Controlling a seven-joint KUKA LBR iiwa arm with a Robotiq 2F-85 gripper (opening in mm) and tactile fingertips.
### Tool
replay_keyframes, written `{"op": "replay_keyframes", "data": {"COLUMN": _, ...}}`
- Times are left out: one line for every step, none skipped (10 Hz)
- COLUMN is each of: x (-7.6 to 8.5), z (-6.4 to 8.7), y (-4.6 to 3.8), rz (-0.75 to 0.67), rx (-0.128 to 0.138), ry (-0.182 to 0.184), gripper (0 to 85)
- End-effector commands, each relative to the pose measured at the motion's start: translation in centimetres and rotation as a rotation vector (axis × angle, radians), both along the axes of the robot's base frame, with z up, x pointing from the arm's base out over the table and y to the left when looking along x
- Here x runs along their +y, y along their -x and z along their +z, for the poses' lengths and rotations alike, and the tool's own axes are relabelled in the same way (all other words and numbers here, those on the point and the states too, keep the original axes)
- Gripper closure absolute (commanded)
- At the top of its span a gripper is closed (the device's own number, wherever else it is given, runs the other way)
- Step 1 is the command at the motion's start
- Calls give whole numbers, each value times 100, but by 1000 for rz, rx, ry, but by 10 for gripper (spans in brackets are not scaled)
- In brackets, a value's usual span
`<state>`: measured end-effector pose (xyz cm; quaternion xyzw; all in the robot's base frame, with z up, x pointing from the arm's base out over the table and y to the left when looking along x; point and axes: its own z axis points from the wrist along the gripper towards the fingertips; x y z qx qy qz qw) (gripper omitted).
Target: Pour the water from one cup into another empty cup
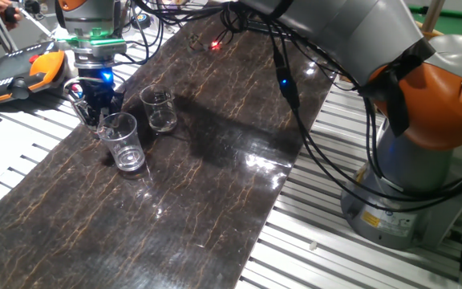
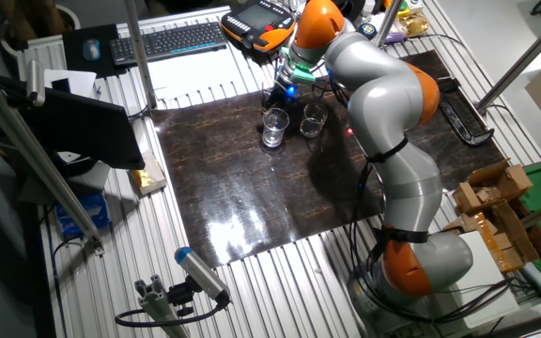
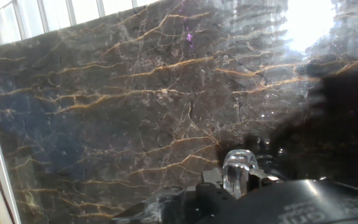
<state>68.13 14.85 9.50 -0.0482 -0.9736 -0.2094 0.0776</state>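
Observation:
The taller clear tumbler (image 1: 123, 143) stands upright on the dark marble mat (image 1: 215, 177); any water in it is too faint to see. The shorter clear cup (image 1: 160, 109) stands upright just behind and to its right. Both show in the other fixed view, the tumbler (image 2: 273, 128) left of the short cup (image 2: 313, 120). My gripper (image 1: 99, 116) hangs low at the tumbler's far-left rim, its fingertips right against the rim. The fingers blend together, so I cannot tell whether they clamp the wall. In the hand view a clear shiny piece (image 3: 238, 169) sits at the bottom edge.
The mat lies on a slatted aluminium table (image 1: 22, 160). An orange-and-black teach pendant (image 1: 22, 72) lies at the back left, behind my gripper. Black cables (image 1: 295, 104) hang from the arm over the mat's right side. The arm's base (image 1: 407, 201) stands at the right.

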Motion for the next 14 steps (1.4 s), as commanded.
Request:
{"op": "replay_keyframes", "data": {"x": 1, "z": 0, "y": 1, "rz": 0, "rx": 0, "ry": 0, "gripper": 587}}
{"op": "replay_keyframes", "data": {"x": 2, "z": -1, "y": 2, "rz": 0, "rx": 0, "ry": 2, "gripper": 593}}
{"op": "replay_keyframes", "data": {"x": 3, "z": -2, "y": 3, "rz": -3, "rx": 0, "ry": 2, "gripper": 613}}
{"op": "replay_keyframes", "data": {"x": 4, "z": -2, "y": 4, "rz": -7, "rx": -2, "ry": 2, "gripper": 650}}
{"op": "replay_keyframes", "data": {"x": 4, "z": -2, "y": 4, "rz": -13, "rx": -6, "ry": 3, "gripper": 697}}
{"op": "replay_keyframes", "data": {"x": 5, "z": -1, "y": 4, "rz": -18, "rx": -5, "ry": 2, "gripper": 780}}
{"op": "replay_keyframes", "data": {"x": 5, "z": 0, "y": 6, "rz": -20, "rx": -3, "ry": 2, "gripper": 843}}
{"op": "replay_keyframes", "data": {"x": 4, "z": 0, "y": 7, "rz": -24, "rx": -1, "ry": 3, "gripper": 843}}
{"op": "replay_keyframes", "data": {"x": 4, "z": 0, "y": 7, "rz": -33, "rx": 0, "ry": 5, "gripper": 843}}
{"op": "replay_keyframes", "data": {"x": 3, "z": 5, "y": 8, "rz": -44, "rx": 2, "ry": 7, "gripper": 843}}
{"op": "replay_keyframes", "data": {"x": 3, "z": 9, "y": 8, "rz": -56, "rx": 6, "ry": 6, "gripper": 843}}
{"op": "replay_keyframes", "data": {"x": 4, "z": 16, "y": 10, "rz": -57, "rx": 3, "ry": 5, "gripper": 843}}
{"op": "replay_keyframes", "data": {"x": 3, "z": 23, "y": 13, "rz": -59, "rx": -1, "ry": 3, "gripper": 843}}
{"op": "replay_keyframes", "data": {"x": 3, "z": 32, "y": 16, "rz": -61, "rx": -2, "ry": -1, "gripper": 843}}
